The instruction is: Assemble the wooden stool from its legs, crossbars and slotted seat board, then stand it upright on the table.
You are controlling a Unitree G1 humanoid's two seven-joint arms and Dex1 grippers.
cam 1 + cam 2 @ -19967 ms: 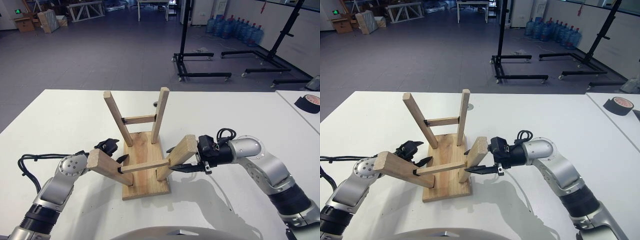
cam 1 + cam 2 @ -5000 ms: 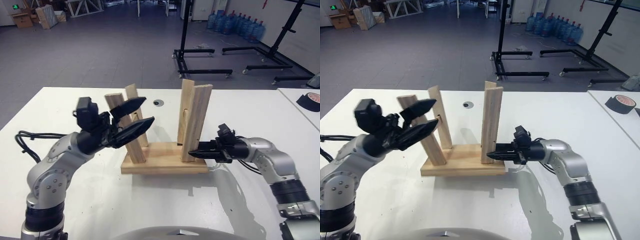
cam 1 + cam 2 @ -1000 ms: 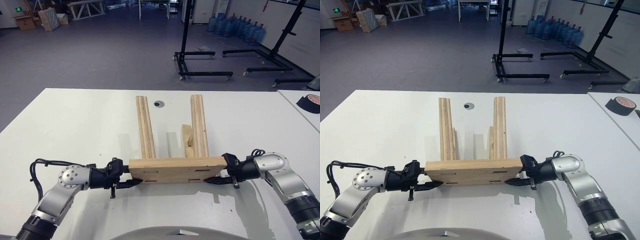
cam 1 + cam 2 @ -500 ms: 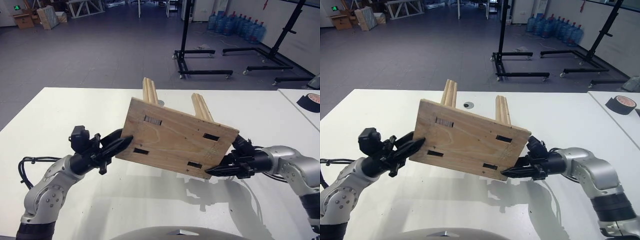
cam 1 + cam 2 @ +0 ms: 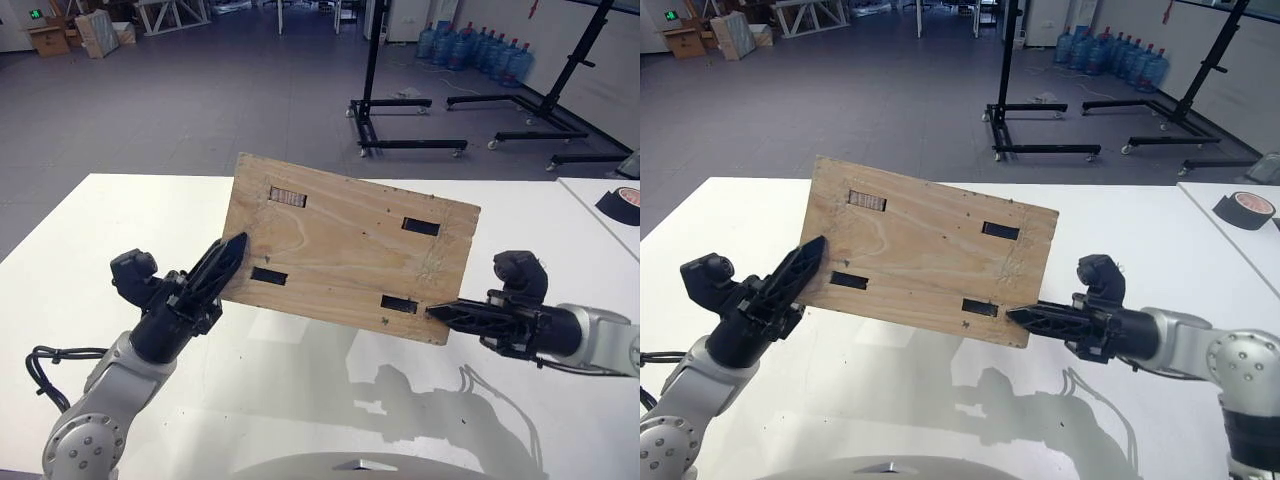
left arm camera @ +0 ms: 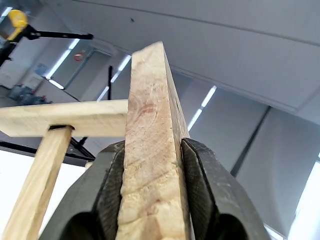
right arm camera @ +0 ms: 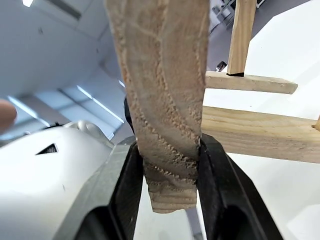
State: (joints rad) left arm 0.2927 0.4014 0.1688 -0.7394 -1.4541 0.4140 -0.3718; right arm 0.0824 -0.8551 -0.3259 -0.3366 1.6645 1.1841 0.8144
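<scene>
Fingers of the left gripper (image 5: pixel 228 262) and right gripper (image 5: pixel 445 311) pinch opposite edges of the pale wooden slotted seat board (image 5: pixel 345 250), tilted above the white surface (image 5: pixel 300 400). Turn both wrists together so its wooden legs (image 7: pixel 260 132) land evenly.

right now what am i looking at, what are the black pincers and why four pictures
This is a humanoid robot with two arms, each ending in a black two-fingered gripper. The two wide pictures come from cameras in its head, looking down over a white table. The two close-ups come from cameras on its wrists. The left gripper and right gripper each pinch one end of a pale wooden seat board with four slots, holding it tilted above the table. The close-ups show the board's edge clamped, with wooden legs and crossbars behind. A black tape roll lies on a neighbouring table.
</scene>
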